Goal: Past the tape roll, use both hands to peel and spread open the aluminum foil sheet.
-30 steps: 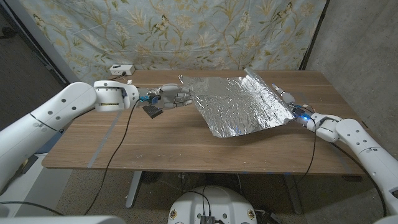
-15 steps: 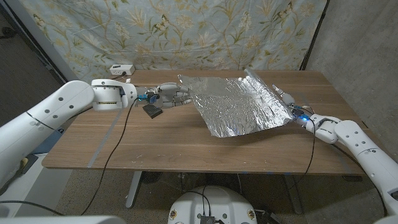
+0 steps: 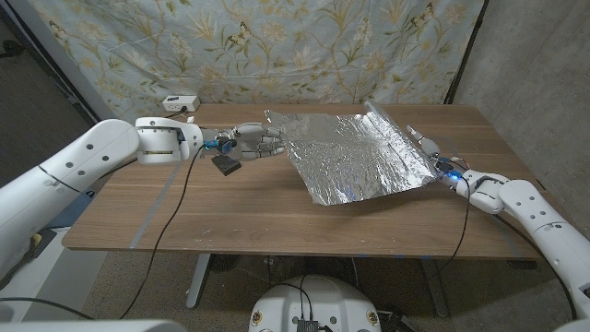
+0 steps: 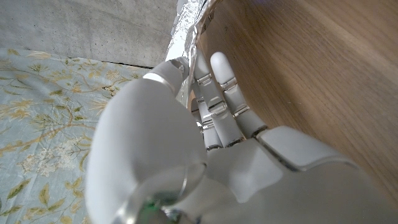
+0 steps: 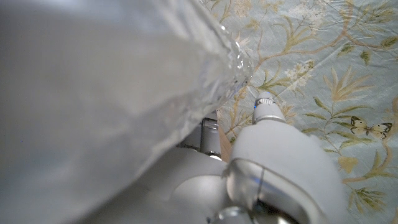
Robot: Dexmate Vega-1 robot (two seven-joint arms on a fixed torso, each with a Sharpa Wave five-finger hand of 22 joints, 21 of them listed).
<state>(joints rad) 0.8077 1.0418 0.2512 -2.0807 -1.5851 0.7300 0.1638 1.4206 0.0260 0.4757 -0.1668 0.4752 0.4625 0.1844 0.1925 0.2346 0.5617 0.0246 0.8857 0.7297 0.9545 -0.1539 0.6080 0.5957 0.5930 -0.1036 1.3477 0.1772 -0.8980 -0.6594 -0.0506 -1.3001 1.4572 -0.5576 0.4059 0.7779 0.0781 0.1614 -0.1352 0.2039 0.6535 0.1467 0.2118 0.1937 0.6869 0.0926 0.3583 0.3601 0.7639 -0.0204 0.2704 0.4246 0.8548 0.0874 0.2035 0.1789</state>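
Foil: the foil sheet (image 3: 355, 155) was spread in the air between my hands, over the table (image 3: 230, 217), crinkled and shiny, its near edge well off the wood in the head view.
My left hand: my left hand (image 3: 259, 141) was at the sheet's left edge, fingers (image 3: 273, 144) reaching onto the foil. From the head view I could not tell whether I pinched it.
Left wrist view: here my left hand (image 4: 211, 118) stood well above the wood, fingers (image 4: 217, 81) stretched together toward the foil sheet (image 4: 186, 31), whose crumpled edge met the fingertips. It showed touching, but no clear grip, so I cannot tell its state.
My right hand: my right hand (image 3: 429, 155) was at the sheet's right edge, with a blue light just behind it on the wrist. Its fingers were partly under the foil's corner, too small to read from the head view.
Right wrist view: the foil sheet (image 5: 93, 93) ran blurred and very close across my right hand (image 5: 273, 162), covering the fingers. I cannot tell whether that hand held the sheet.
Black object: a small black object (image 3: 226, 164) was attached to my left wrist, near side.
White box: a white box (image 3: 180, 101) sat at the table's far left edge, well apart from the foil.
Backdrop: a floral cloth (image 3: 277, 46) hung behind the table.
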